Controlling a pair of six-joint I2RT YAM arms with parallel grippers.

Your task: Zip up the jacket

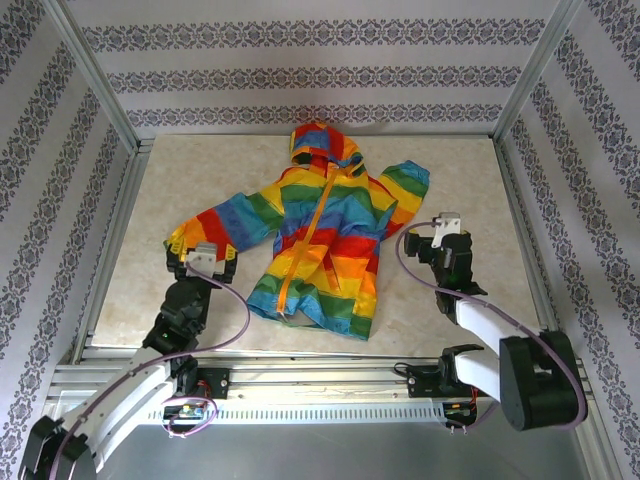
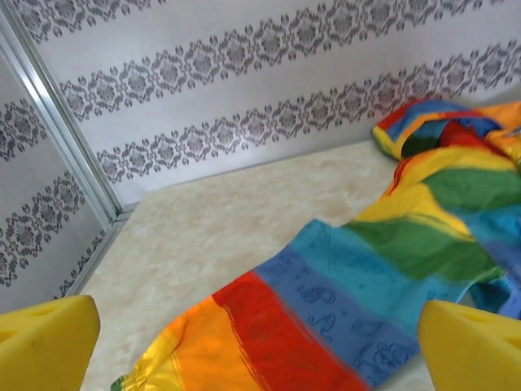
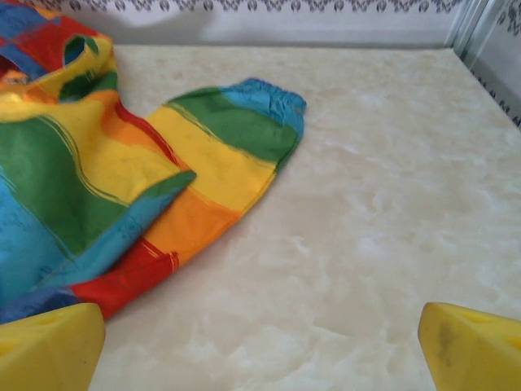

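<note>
Presently we noted the jacket [image 1: 320, 240] lying flat on the surface [image 1: 450, 170], hood away from the bases; left hand [image 1: 203, 258] over one sleeve, right hand [image 1: 447, 228] near the other, both wide and empty; risks, as we judged: thin fabric bunching under a pinch; the orange zipper [image 1: 300, 255] missed near the hem; the garment dragged if unanchored.

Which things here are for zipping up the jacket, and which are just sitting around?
For the job: the jacket, its orange zipper, the left hand and the right hand, both open.
Just there: the table, the patterned wall, the metal frame.
</note>
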